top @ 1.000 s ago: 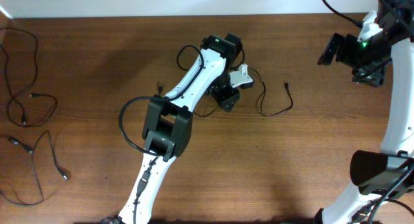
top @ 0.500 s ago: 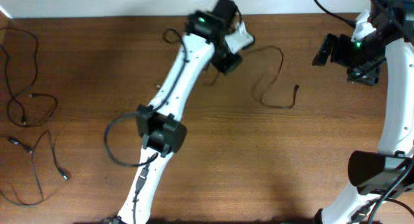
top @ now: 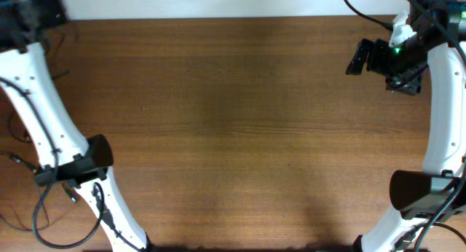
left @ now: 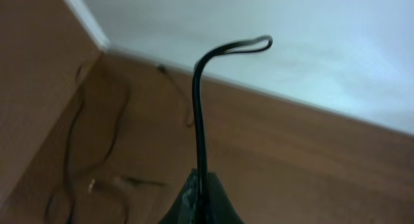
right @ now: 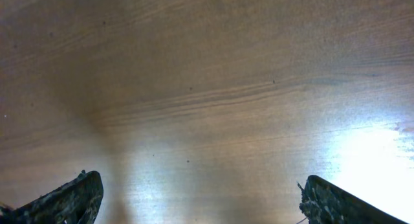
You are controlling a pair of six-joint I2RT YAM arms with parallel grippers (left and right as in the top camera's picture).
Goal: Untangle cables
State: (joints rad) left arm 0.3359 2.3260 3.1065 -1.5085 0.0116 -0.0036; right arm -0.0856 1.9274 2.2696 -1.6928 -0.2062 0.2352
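The left fingers (left: 220, 208) are pressing together on a cable (left: 197, 107), pinching it near the bottom of the left wrist view. It is rising straight up from them and bending over into a small closed loop at the top. How much of it is hanging below the pinch is hidden. Beyond it, the loose cables (left: 116, 117) are lying in long curves on the tabletop (left: 291, 159), close to the corner where it meets the pale wall (left: 291, 43), with a small plug showing near them. From overhead, the left arm (top: 44, 113) is reaching into the far left corner, right over that same patch.

The right fingers (right: 71, 198) are standing spread wide with nothing between them, hovering over bare wood at the far right, well apart from every cable.

The main risk, as I am judging it, is re-tangling. The held cable is being carried right above the others, so dropping it here, or letting a hidden tail drag through them, could lay it across their curves. The pinch is also sitting on a very thin cord, so a quick swing could pull it free. The right fingers are too far off to help.
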